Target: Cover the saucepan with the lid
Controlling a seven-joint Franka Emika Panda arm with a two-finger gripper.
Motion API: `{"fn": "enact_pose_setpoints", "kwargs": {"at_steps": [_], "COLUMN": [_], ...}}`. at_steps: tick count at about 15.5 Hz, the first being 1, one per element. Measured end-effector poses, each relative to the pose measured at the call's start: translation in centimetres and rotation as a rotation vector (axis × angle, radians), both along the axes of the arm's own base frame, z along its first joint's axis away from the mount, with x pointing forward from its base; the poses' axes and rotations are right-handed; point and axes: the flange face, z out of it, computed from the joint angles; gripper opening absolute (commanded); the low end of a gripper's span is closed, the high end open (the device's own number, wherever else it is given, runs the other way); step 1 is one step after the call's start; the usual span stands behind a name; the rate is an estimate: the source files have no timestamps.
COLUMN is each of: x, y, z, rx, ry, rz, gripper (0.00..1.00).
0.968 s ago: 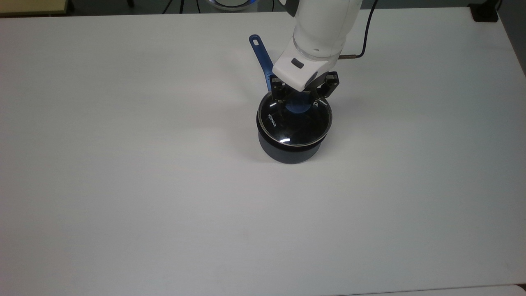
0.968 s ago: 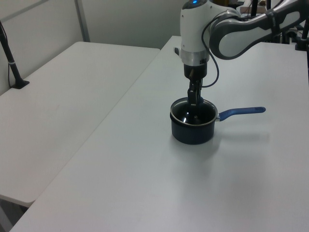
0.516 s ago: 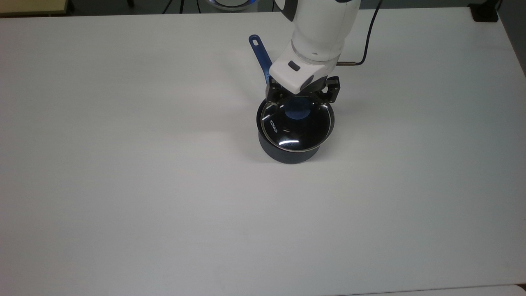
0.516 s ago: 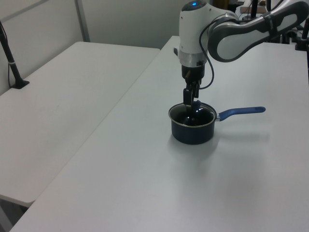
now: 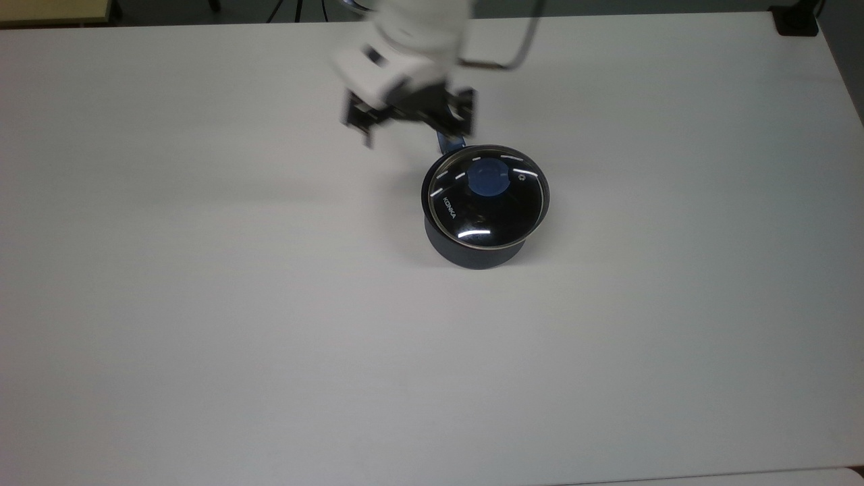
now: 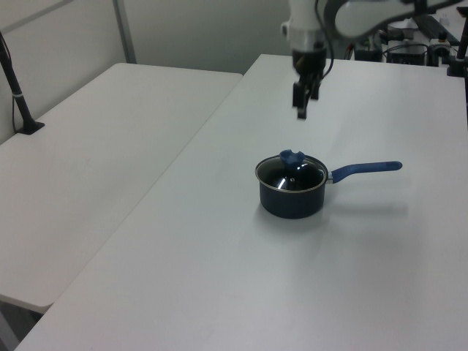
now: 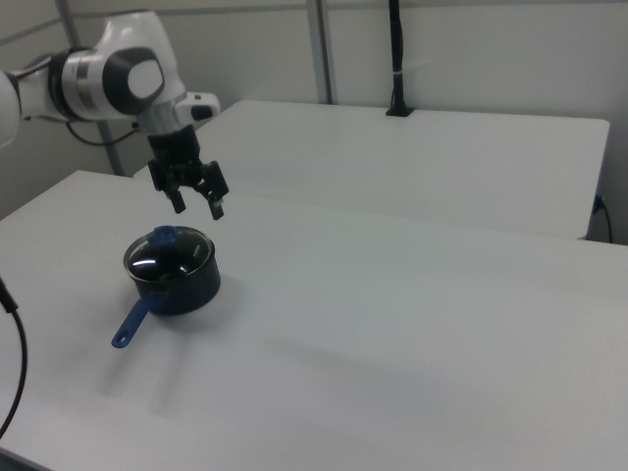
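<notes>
Two white tables are present. The nearer table [image 5: 202, 304] carries the task items; the second table [image 7: 442, 147] stands behind it in the right view and to the left view's left.

One robot arm [image 7: 108, 78] with white and grey housings reaches over the nearer table. One dark cable [image 5: 503, 61] runs from the arm's wrist.

One saucepan [image 5: 472, 250] stands upright on the nearer table, below the gripper and offset from it: toward the top view's lower right, and toward the right view's lower left. Its one blue handle [image 6: 365, 169] projects toward the left view's right; in the top view only a short section of it is visible, just under the gripper's fingers.

One lid [image 5: 486, 199] is seated flat on the saucepan rim, covering the opening. White "KONKA" lettering is on the glass toward the top view's left. One blue knob [image 5: 488, 181] sits at the lid's centre.

One gripper [image 5: 415, 131] hangs in the air, well above the lid and clear of it, fingers pointing downward. Its two dark fingers [image 7: 178, 201] are spread apart with nothing between them. No contact exists between the gripper and the lid or saucepan.
</notes>
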Motion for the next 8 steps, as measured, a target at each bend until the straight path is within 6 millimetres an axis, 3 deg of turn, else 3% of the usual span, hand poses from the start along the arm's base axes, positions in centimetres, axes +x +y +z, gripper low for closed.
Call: {"fn": "enact_pose_setpoints", "kwargs": {"at_steps": [3, 6, 8], "x": [-2.3, -4.4, -5.3], "y": [-4.3, -7.0, -8.3], "z": [4.1, 7.7, 9.0], "rx": [-0.004, -0.002, -0.001], "ry": [0.022, 0.007, 0.008], "rz": [-0.063, -0.084, -0.073], "gripper": [1.00, 1.00, 1.00]}}
